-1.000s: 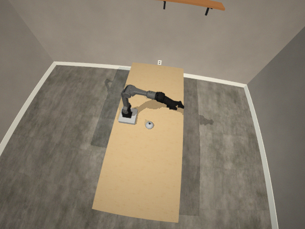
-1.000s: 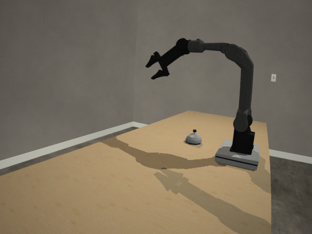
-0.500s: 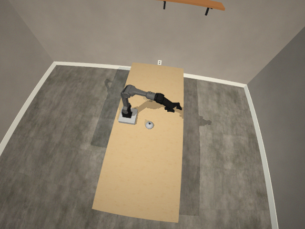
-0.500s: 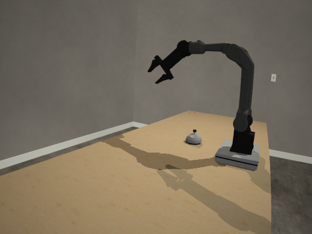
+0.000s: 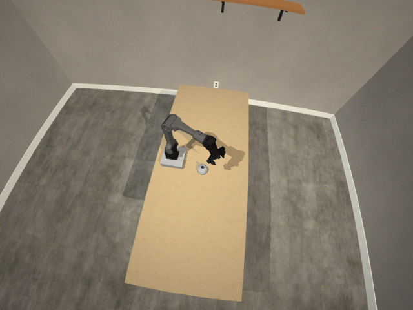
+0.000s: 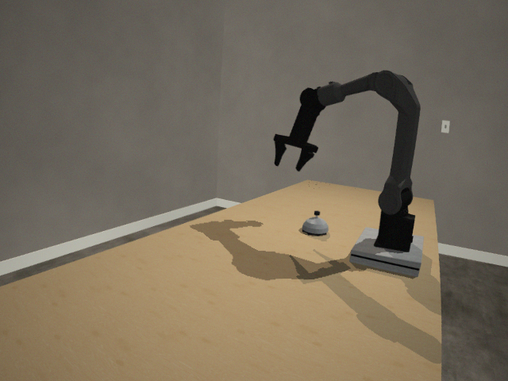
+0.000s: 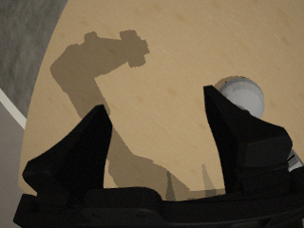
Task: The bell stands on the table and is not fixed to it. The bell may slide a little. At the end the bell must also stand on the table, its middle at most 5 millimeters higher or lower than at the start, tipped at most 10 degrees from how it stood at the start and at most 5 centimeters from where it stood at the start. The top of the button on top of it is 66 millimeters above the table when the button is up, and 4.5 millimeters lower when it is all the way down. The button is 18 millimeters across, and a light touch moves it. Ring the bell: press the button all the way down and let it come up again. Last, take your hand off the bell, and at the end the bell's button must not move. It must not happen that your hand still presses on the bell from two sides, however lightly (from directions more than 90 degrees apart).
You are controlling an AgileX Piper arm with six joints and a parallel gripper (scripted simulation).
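The bell (image 6: 315, 225) is a small grey dome with a black button (image 6: 316, 213) on top. It stands upright on the wooden table, a little in front of the arm's base. It also shows in the overhead view (image 5: 202, 168). My gripper (image 6: 292, 159) is open and empty. It points down and hangs high above the table, well above the bell and off to one side of it. In the wrist view my fingers stand wide apart, and the bell (image 7: 241, 94) peeks out behind the right finger.
The arm's grey base plate (image 6: 387, 251) stands on the table close beside the bell. The table's long edges (image 5: 248, 166) run near on both sides. A wooden shelf (image 5: 263, 4) hangs on the far wall.
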